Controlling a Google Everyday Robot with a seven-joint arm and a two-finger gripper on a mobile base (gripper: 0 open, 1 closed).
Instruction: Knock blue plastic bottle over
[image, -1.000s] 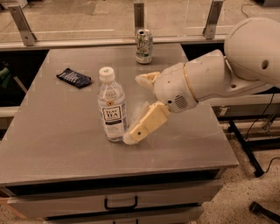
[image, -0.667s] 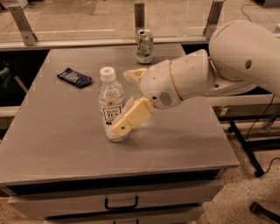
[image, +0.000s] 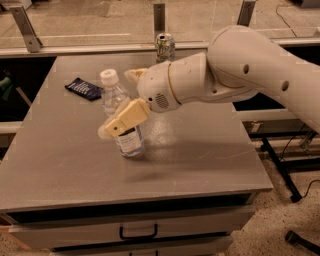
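Gripper (image: 117, 102) over mid-table (image: 200, 165), fingers (image: 122, 117) spread either side of blue plastic bottle (image: 130, 143) — near finger across its label. Bottle tilted, cap leaning left — not down yet.

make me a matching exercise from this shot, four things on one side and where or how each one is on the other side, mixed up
Things
1. blue plastic bottle
2. green-and-white can
3. dark blue packet
4. gripper

Place or state
A. lying flat at the far left of the table
B. over the middle of the table, open, one finger across the bottle's front
C. tilted, cap leaning left, base on the table
D. standing upright at the table's far edge

Pairs: 1-C, 2-D, 3-A, 4-B
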